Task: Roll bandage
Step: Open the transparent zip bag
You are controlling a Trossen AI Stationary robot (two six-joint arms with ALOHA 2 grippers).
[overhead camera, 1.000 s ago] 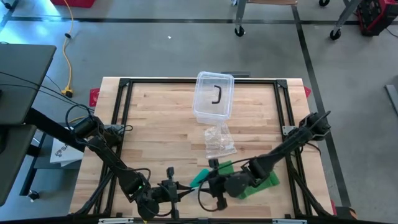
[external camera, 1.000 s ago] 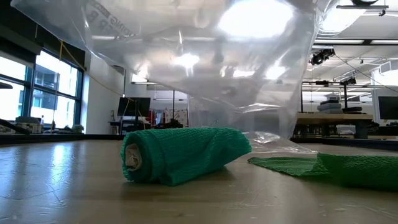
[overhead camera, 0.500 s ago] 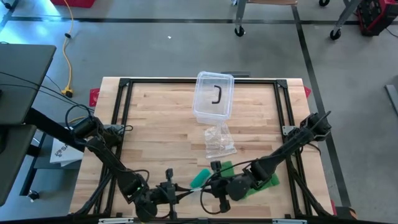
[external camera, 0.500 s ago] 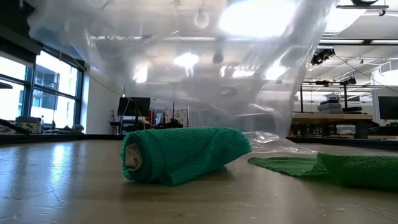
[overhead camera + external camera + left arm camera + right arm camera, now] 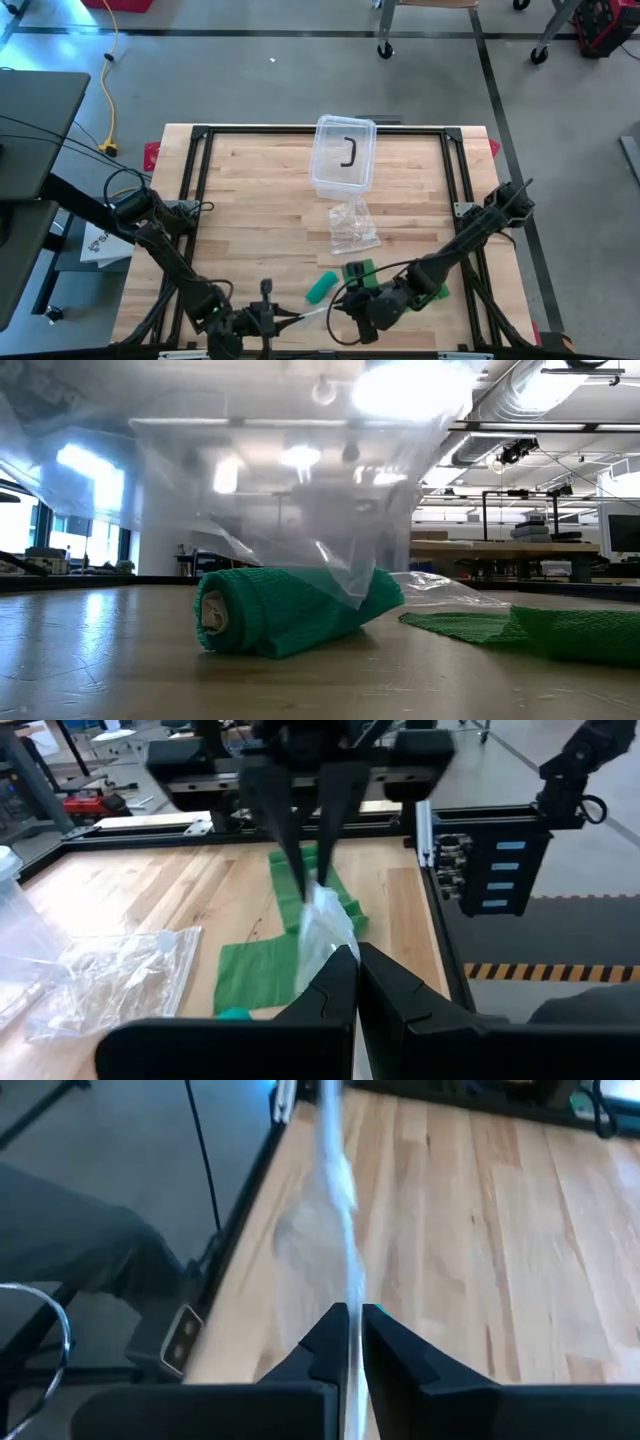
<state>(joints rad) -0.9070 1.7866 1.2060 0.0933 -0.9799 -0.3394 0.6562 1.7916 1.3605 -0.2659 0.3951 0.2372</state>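
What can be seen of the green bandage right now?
The green bandage is a woven mesh strip. It forms a tight roll lying on its side on the wooden table, its pale core facing the low camera. A separate green piece lies flat on the table beside it. A clear plastic bag drapes onto the roll.

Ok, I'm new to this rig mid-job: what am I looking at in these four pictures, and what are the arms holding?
Two dark robot arms work at a wooden table. One picture looks down from above, one sits at tabletop height, and two ride on the wrists. The left arm and right arm meet near the table's front edge, each with its jaws shut on a clear plastic bag stretched between them. On the table lie a rolled green bandage, a loose stretch of green bandage, a clear box and another crumpled bag.
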